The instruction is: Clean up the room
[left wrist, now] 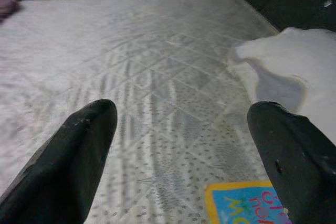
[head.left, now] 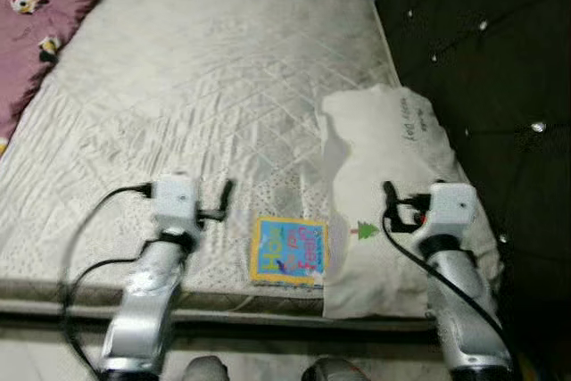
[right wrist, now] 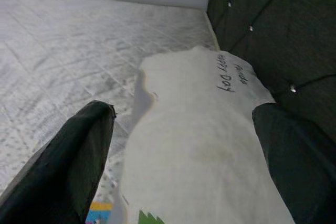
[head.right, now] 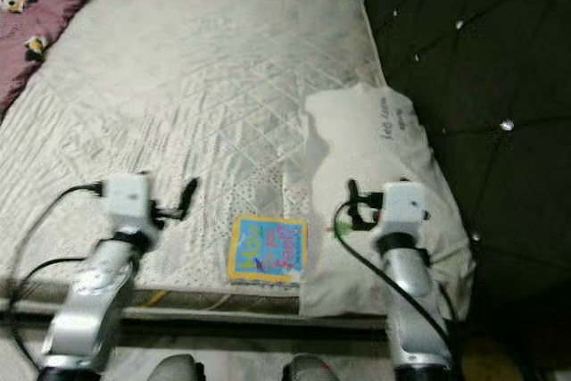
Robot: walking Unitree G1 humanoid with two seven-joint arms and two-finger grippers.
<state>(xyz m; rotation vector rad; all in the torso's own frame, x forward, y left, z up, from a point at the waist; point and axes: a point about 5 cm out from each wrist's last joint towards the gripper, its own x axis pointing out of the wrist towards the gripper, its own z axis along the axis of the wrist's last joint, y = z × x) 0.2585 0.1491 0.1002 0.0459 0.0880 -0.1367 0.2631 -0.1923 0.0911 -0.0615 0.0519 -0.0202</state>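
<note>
— Head views? Set high, facing forward and down over the mattress [head.left: 223, 95]; both arms in the foreground. Same scene in both eyes, slightly offset.

— Wrist views? Well above the surface, along the fingers. Left wrist facing across the mattress, book [left wrist: 247, 203] corner below. Right wrist directly over the pillow [right wrist: 199, 145]. Shared with head views: book, pillow, headboard [head.left: 482, 60].
</note>
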